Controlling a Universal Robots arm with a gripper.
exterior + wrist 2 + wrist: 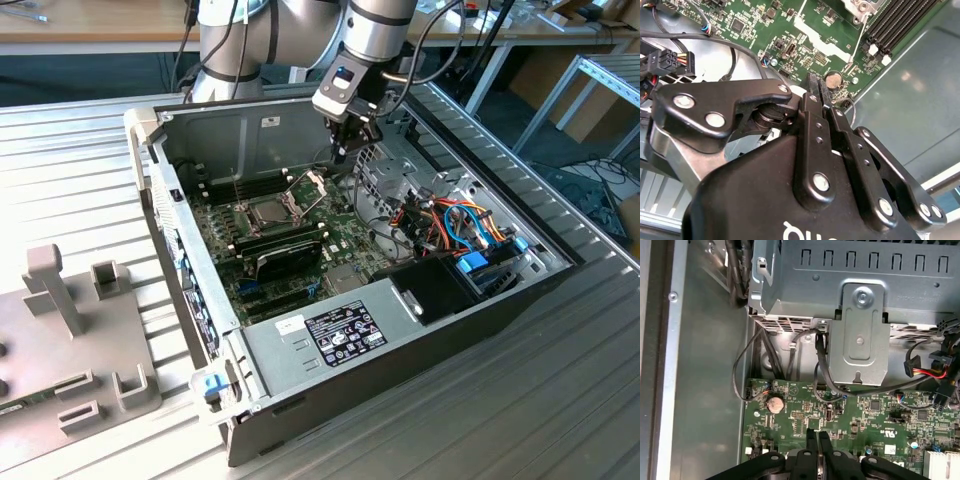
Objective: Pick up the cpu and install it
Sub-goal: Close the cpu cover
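Fingers (812,442) pressed together, gripping nothing | hung above green motherboard (875,412) near coin cell (775,403) | cpu (270,211) lay flat on board, hinged metal frame (306,184) raised beside it

Our arm (375,25) reaches steeply downward; we see its gripper (818,432) with both black fingers (811,441) pressed together.

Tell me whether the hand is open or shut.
Shut: in the first wrist view the hand shows its fingertips touching, with no gap.
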